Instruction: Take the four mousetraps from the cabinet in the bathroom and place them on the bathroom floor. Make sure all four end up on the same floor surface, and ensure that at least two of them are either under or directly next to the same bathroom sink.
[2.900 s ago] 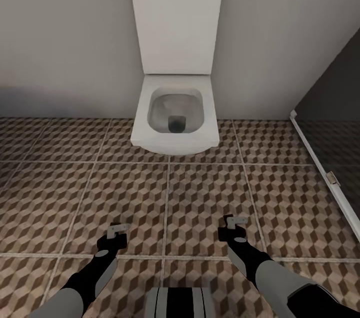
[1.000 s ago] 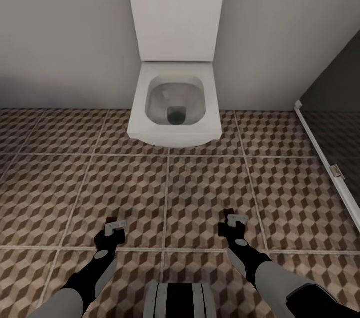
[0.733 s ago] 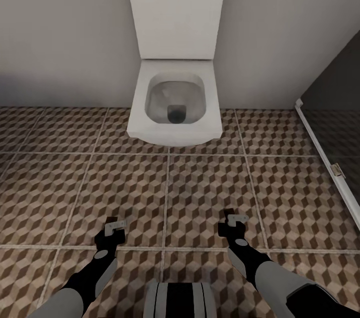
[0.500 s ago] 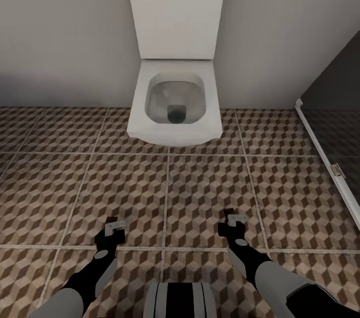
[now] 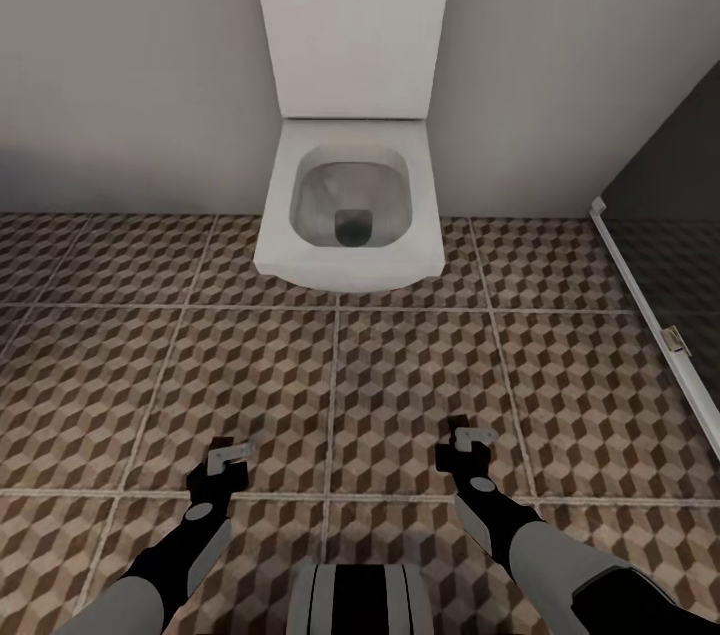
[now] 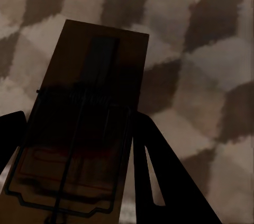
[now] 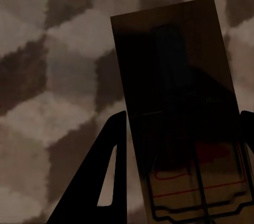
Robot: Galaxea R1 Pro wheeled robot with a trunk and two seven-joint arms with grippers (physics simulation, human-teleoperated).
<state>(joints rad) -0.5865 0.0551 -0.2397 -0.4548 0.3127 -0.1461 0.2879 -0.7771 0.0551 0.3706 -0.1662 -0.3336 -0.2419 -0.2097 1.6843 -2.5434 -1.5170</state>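
Both arms reach low over the cube-patterned bathroom floor (image 5: 400, 365). My left gripper (image 5: 226, 463) is shut on a mousetrap (image 5: 233, 454); in the left wrist view its brown wooden base (image 6: 90, 91) with the wire frame sits between the dark fingers (image 6: 159, 181), close above the tiles. My right gripper (image 5: 466, 445) is shut on a second mousetrap (image 5: 476, 436), seen in the right wrist view as a brown board (image 7: 180, 75) between the fingers (image 7: 106, 176). The cabinet, the sink and the other mousetraps are out of view.
A white wall-hung toilet (image 5: 350, 205) with its tall white panel (image 5: 352, 15) stands straight ahead against the grey wall. At the right runs a dark glass shower door with a white bottom frame (image 5: 650, 315). Tiled floor extends left and right of the toilet.
Since 2.9 s ago the whole view has shifted a little, so the camera moved. Over the last second the left gripper sank very slightly; the right one held still, both traps still gripped.
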